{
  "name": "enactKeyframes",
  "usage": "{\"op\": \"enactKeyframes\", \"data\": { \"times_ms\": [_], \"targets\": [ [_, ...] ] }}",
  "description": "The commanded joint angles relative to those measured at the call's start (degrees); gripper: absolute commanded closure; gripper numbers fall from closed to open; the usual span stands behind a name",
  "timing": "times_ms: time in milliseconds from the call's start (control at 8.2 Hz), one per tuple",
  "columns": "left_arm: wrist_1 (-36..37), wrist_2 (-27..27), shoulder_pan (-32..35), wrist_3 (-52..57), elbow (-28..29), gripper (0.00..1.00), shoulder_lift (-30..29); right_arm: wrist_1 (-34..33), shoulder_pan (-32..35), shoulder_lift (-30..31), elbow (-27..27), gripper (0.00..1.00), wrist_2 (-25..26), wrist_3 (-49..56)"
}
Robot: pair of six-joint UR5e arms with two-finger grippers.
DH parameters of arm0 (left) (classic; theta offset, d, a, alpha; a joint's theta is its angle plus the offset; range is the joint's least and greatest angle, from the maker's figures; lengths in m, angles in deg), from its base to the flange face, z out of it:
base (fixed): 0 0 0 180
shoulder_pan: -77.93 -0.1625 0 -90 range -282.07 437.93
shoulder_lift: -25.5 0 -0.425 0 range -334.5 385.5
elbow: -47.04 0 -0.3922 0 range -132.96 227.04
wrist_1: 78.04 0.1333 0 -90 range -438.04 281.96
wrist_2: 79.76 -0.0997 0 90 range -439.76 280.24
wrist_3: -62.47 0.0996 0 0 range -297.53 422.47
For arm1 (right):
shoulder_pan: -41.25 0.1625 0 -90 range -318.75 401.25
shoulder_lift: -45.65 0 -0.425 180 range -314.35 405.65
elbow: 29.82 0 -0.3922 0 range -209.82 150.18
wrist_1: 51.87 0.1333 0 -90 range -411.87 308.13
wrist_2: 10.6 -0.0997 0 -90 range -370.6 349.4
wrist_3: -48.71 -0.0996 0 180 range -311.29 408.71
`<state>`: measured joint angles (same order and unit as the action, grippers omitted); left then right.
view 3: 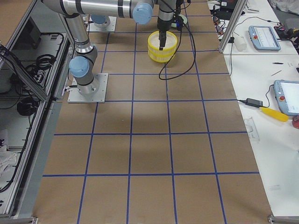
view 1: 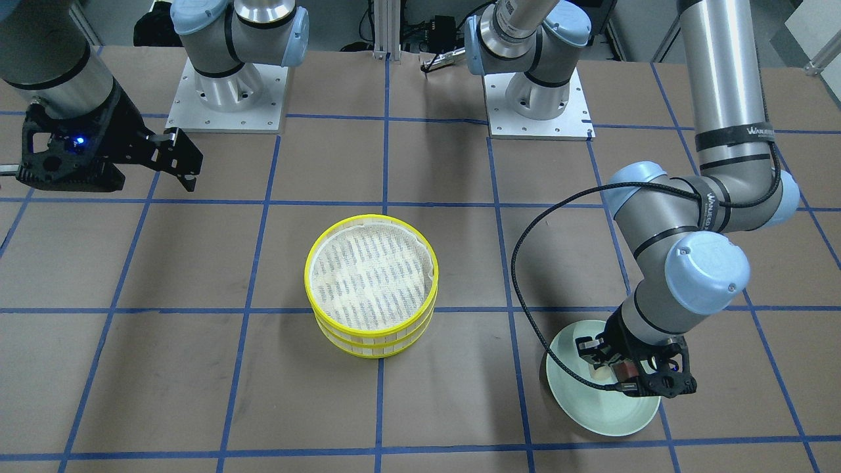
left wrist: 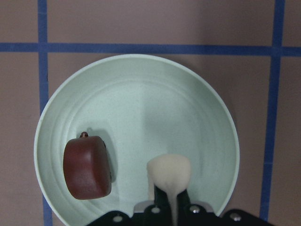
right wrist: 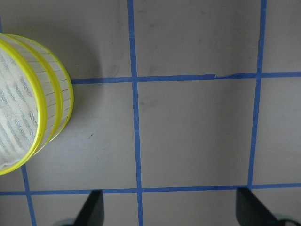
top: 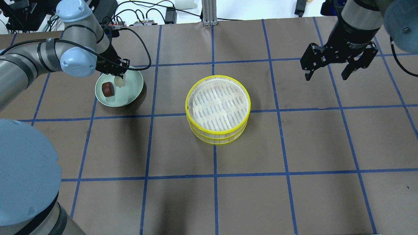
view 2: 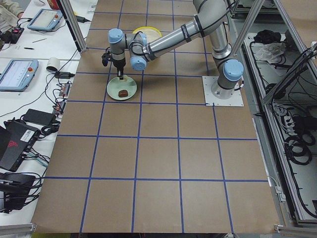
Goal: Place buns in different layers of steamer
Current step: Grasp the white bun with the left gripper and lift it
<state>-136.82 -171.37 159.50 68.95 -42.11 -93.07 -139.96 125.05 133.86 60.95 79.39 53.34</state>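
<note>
My left gripper [top: 120, 78] is shut on the cream-white bun [top: 120, 82] low over the pale green plate [top: 130, 94]; I cannot tell whether the bun has left the plate. In the left wrist view the bun [left wrist: 168, 167] sits between the fingers. The dark reddish-brown bun [top: 108, 89] lies on the plate beside it, and it also shows in the left wrist view [left wrist: 87, 167]. The two steamer layers [top: 217, 137] stand stacked and empty at the table's middle. My right gripper [top: 326, 77] is open and empty, high at the far right.
The steamer stack [view 1: 374, 338] also shows in the front view, with the plate [view 1: 604, 407] to its right. The table is brown with a blue tape grid. A black cable [view 1: 525, 276] loops from the left arm down beside the plate.
</note>
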Motion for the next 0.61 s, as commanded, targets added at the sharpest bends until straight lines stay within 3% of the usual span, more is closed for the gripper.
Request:
{"op": "enactKeyframes", "data": {
  "times_ms": [0, 244, 488],
  "targets": [
    [-6.3, -0.2, 0.5, -0.4, 1.3, 1.0, 3.9, -3.6, 3.9, -3.7, 0.3, 0.0, 0.1, -8.6],
    [-8.2, -0.2, 0.6, -0.5, 1.3, 1.0, 5.3, -9.3, 9.8, -8.9, 0.2, 0.0, 0.1, -13.0],
    [-8.9, -0.2, 0.6, -0.5, 1.3, 1.0, 5.5, -14.4, 11.2, -12.3, 0.3, 0.0, 0.0, -13.5]
  ]
}}
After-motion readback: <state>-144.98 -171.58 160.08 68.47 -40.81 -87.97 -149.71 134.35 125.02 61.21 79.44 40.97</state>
